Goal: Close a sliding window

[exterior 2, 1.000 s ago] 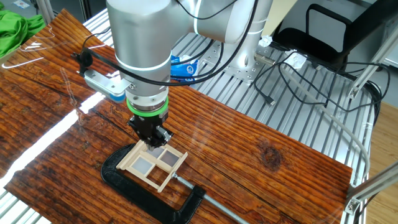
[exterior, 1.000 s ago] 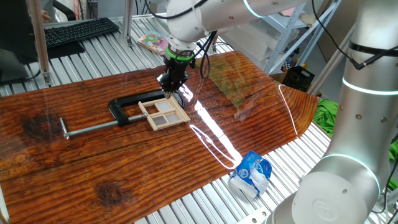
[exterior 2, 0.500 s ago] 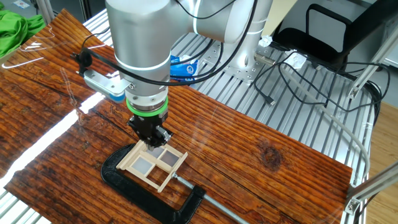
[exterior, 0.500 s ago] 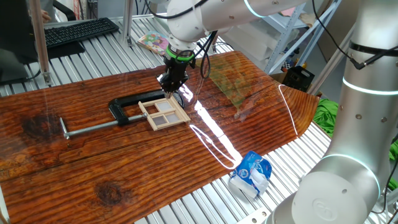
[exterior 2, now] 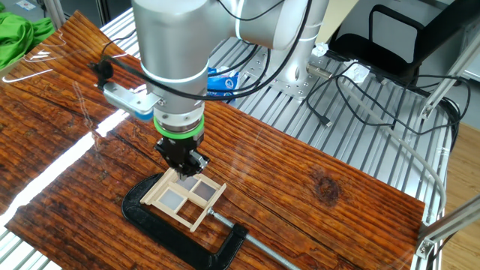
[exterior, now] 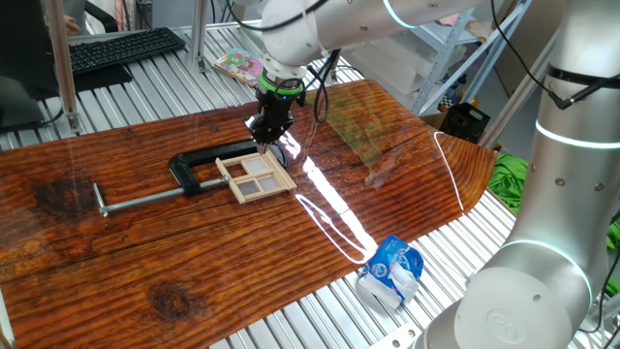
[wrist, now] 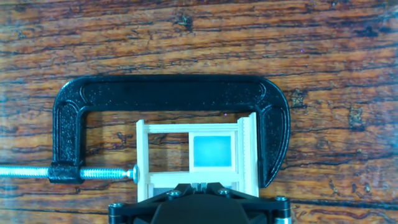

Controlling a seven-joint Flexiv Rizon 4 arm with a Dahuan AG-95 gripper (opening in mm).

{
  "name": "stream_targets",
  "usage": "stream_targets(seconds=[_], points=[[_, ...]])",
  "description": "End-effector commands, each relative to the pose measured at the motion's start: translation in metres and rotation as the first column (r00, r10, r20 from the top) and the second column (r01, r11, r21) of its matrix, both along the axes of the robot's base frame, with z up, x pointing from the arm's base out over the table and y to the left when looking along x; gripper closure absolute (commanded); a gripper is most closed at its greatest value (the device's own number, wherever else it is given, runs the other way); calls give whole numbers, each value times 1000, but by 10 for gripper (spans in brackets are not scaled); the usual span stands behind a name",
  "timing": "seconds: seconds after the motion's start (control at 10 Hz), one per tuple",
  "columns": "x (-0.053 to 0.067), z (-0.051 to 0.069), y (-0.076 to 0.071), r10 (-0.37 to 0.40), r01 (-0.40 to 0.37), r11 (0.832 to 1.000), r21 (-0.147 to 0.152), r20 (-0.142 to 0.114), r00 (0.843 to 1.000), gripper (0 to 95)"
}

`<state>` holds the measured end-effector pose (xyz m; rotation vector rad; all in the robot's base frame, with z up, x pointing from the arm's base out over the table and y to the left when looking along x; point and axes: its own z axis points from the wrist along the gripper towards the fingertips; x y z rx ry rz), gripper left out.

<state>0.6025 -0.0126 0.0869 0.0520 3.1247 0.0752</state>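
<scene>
The sliding window [exterior: 257,175] is a small pale wood frame with panes, lying flat on the wooden table and held in a black C-clamp [exterior: 194,163]. It also shows in the other fixed view [exterior 2: 184,196] and the hand view [wrist: 196,155]. In the hand view the sliding pane sits at the right side of the frame, with a bluish pane visible. My gripper [exterior: 263,136] points straight down at the window's edge nearest the arm [exterior 2: 183,168]. Its fingers are together at that edge [wrist: 199,185]. The contact itself is hidden by the hand.
The clamp's silver screw rod [exterior: 136,199] runs left across the table. A crumpled blue and white bag [exterior: 390,271] lies off the table's front edge. A keyboard [exterior: 121,48] and a colourful booklet [exterior: 237,66] are at the back. Green cloth [exterior 2: 19,34] lies beyond the table's end.
The arm has shifted very slightly sideways over the window. The window and clamp have not visibly moved.
</scene>
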Motion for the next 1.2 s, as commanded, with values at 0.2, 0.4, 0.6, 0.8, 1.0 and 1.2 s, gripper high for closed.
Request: stream_targets(seconds=[0.2,0.4,0.6,0.8,1.0,1.2], points=[[-2,0,0,14,-14,1000,10,8,1000,950],[-2,0,0,18,-18,1000,3,7,1000,950],[-2,0,0,28,-28,1000,-11,15,999,950],[-2,0,0,32,-32,999,-11,22,999,950],[-2,0,0,55,-55,998,-24,32,998,950],[-2,0,0,70,-69,997,-38,28,997,950]])
